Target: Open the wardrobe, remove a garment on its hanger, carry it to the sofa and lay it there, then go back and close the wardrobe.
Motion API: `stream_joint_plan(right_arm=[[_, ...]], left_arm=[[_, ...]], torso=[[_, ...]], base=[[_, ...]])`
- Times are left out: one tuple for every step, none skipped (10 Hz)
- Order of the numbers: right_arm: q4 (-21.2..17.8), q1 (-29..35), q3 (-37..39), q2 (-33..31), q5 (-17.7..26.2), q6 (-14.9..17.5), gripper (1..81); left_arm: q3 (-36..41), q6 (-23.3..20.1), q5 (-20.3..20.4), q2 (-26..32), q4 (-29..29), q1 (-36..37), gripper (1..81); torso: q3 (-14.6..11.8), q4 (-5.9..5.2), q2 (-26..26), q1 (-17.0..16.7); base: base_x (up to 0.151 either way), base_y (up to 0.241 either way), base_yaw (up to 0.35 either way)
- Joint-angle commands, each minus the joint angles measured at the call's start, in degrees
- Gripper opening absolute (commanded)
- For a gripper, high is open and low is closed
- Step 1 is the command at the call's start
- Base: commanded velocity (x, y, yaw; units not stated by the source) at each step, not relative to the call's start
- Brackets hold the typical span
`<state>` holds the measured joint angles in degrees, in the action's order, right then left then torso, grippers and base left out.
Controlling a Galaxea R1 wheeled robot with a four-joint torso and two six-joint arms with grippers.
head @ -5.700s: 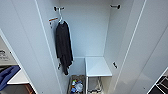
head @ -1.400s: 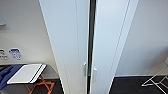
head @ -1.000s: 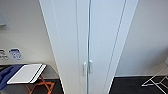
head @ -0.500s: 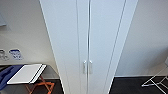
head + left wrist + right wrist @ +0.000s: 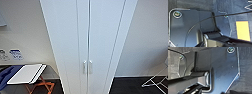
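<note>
The tall white wardrobe [image 5: 100, 37] stands straight ahead in the head view with both doors shut flush. Its pair of small white handles [image 5: 87, 67] sits side by side at the seam between the doors. Both wrist views look down past the robot's own dark plate and arm parts to dark floor.
A white folding table on orange legs [image 5: 28, 73] stands low to the left of the wardrobe, with blue fabric [image 5: 6, 75] beside it. A white wire drying rack [image 5: 157, 81] stands at the right. A yellow patch [image 5: 242, 30] lies on the dark floor.
The wardrobe stood open with a dark top hanging inside; then both doors swung to and the doors are now fully shut. The last half second shows both grippers moving slowly.
</note>
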<state>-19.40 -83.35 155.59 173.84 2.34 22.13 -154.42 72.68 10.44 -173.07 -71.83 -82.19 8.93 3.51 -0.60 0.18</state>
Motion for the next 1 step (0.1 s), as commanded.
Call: stream_joint_plan(right_arm=[[1.11, 0.94, -0.30, 0.31, 3.55, 0.37, 81.1]], left_arm=[[-0.36, 0.27, -2.52, -1.14, -0.24, 0.93, 81.1]], torso=[[0.00, 0.00, 0.00, 0.00]], base=[[0.000, 0.000, 0.000]])
